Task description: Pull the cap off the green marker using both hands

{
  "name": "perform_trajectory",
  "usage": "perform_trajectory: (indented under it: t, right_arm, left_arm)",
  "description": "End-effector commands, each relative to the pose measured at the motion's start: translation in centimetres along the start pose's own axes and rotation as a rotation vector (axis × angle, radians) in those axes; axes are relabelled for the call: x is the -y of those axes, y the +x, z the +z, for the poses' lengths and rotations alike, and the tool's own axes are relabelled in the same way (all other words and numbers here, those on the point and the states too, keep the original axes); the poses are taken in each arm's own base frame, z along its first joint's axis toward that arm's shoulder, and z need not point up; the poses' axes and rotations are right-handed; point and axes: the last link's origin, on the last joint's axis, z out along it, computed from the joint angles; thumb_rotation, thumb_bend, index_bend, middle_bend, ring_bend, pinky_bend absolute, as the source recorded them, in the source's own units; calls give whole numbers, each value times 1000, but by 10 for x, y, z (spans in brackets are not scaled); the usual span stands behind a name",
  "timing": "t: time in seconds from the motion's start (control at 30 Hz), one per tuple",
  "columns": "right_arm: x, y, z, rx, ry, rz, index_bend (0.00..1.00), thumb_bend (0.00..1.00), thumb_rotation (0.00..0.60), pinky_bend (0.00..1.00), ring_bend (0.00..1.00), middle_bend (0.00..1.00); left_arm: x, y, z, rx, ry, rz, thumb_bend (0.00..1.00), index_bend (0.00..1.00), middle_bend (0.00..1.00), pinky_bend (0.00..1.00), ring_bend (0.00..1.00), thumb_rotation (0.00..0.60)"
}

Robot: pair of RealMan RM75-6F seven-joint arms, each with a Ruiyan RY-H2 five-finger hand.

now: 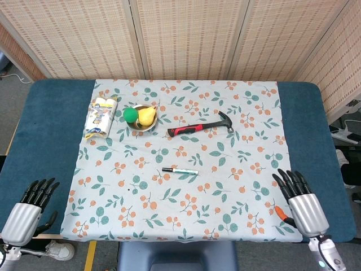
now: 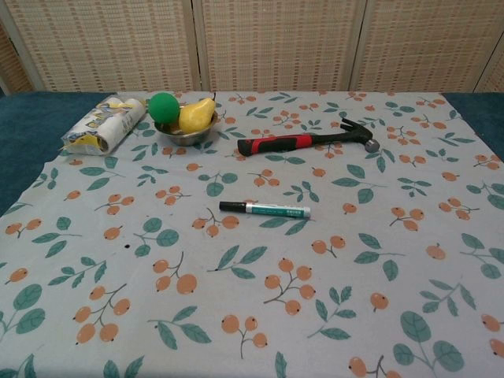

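Note:
The green marker [image 1: 180, 170] [image 2: 265, 209] lies flat near the middle of the floral cloth, its black cap end pointing left. My left hand [image 1: 25, 212] hovers at the near left corner over the blue table edge, fingers apart and holding nothing. My right hand [image 1: 299, 202] is at the near right, over the cloth's edge, fingers spread and empty. Both hands are far from the marker. The chest view shows neither hand.
A red-handled hammer [image 1: 200, 126] [image 2: 307, 141] lies behind the marker. A metal bowl [image 1: 141, 125] holding a green ball [image 2: 164, 106] and a yellow pear [image 2: 197, 115] stands at the back left, with a wrapped packet [image 1: 100, 117] beside it. Bamboo screens close off the back.

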Motion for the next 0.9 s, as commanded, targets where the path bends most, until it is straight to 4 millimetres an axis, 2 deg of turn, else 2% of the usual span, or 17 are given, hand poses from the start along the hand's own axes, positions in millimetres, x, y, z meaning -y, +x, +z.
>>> perform_trajectory:
  t: [0.03,0.17,0.33,0.53,0.73,0.9]
  right_arm:
    - [47,-12,62,7,68,-24,8,183,600,0,0,56]
    - [92,-28,109,64,152,-78,62,190,600,0,0,103]
    - [135,-49,147,130,198,-93,133,194,600,0,0,133]
    - [165,-73,170,161,220,-163,173,210,600,0,0,144]
    - [179,-81,178,171,213,-159,230,230,600,0,0,187]
    - [210,-99,195,183,214,-173,312,240,600,0,0,222]
  left_arm:
    - [-1,0,1,9,-2,-3,413,0,0,59,0,600]
    - [1,-1,2,32,5,-2,413,0,0,59,0,600]
    - [3,-2,2,38,19,-1,413,0,0,59,0,600]
    - [5,-2,4,48,39,0,413,0,0,59,0,600]
    - [7,-2,4,48,49,-5,428,0,0,60,0,600]
    - [10,2,3,45,63,-19,442,0,0,60,0,600]
